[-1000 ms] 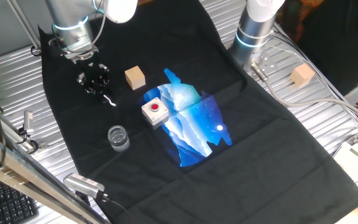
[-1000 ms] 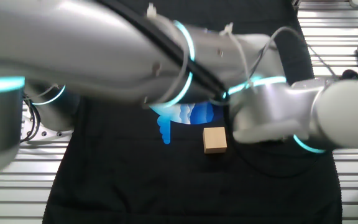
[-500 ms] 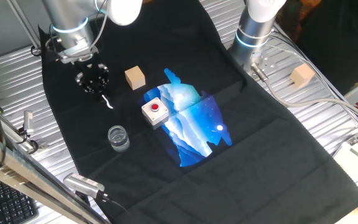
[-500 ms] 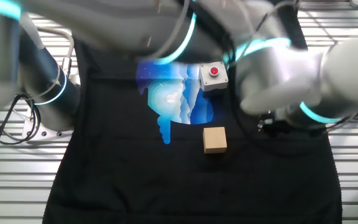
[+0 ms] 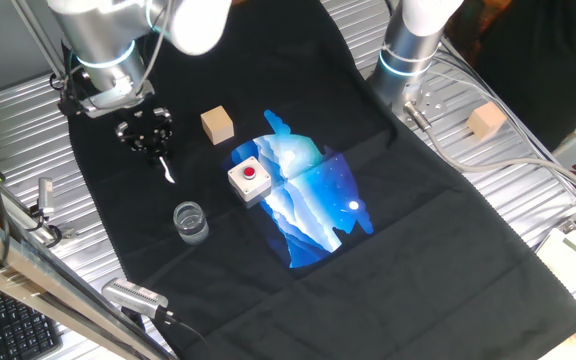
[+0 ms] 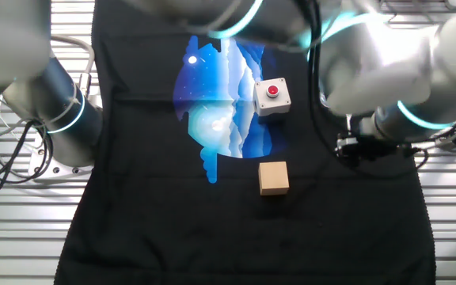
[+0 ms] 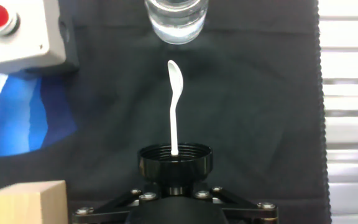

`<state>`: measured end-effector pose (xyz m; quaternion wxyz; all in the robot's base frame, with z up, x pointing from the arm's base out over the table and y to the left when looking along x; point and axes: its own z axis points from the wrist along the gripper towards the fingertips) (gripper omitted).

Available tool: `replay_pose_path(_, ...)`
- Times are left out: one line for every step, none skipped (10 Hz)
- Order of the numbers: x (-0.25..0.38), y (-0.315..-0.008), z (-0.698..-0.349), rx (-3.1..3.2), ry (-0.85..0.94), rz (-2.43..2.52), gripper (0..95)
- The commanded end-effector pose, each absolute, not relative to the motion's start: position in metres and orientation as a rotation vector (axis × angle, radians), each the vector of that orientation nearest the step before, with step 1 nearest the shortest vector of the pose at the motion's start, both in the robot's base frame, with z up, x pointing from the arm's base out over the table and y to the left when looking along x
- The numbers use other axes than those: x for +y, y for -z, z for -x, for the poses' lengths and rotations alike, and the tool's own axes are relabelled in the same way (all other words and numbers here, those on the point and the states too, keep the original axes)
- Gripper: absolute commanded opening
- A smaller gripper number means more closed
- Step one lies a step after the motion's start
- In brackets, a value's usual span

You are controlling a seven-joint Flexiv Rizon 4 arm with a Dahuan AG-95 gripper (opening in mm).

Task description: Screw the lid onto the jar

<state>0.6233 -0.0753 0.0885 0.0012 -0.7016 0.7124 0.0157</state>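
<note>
Lid point(image 7: 175, 163) is being gripped in the gripper point(image 5: 146, 133), held above the cloth, a small white spoon point(image 7: 174, 102) hanging from it. Jar point(image 5: 190, 221) is standing open nearby, well apart. Carrying over and screwing on are being left undone.

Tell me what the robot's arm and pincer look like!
The arm is made of fat, round, shiny silver tubes with glowing light-blue rings at the joints. A white rounded cap sits on one joint. The pincer at its end is small and black, with little screws showing in the hand view. A thin dark cable runs along the arm.
</note>
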Motion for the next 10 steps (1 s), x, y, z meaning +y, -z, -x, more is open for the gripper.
replay_pose_path(-0.07,-0.096,-0.623,2.311,-0.014,2.179,0.0)
replay_pose_path(-0.069,-0.097,-0.623,2.318,-0.014,2.179,0.0)
replay_pose_path(-0.068,-0.098,-0.623,2.32,-0.016,2.179,0.0)
replay_pose_path(-0.067,-0.1,-0.622,2.329,-0.017,2.174,0.0)
replay_pose_path(-0.065,-0.102,-0.621,2.347,-0.007,2.169,0.0)
replay_pose_path(-0.062,-0.106,-0.619,2.38,0.021,2.166,0.0)
replay_pose_path(-0.061,-0.107,-0.619,2.385,0.027,2.164,0.0)
replay_pose_path(-0.058,-0.11,-0.619,2.401,0.034,2.154,0.0)
replay_pose_path(-0.055,-0.111,-0.618,2.412,0.032,2.147,0.0)
replay_pose_path(-0.053,-0.113,-0.617,2.421,0.034,2.142,0.0)
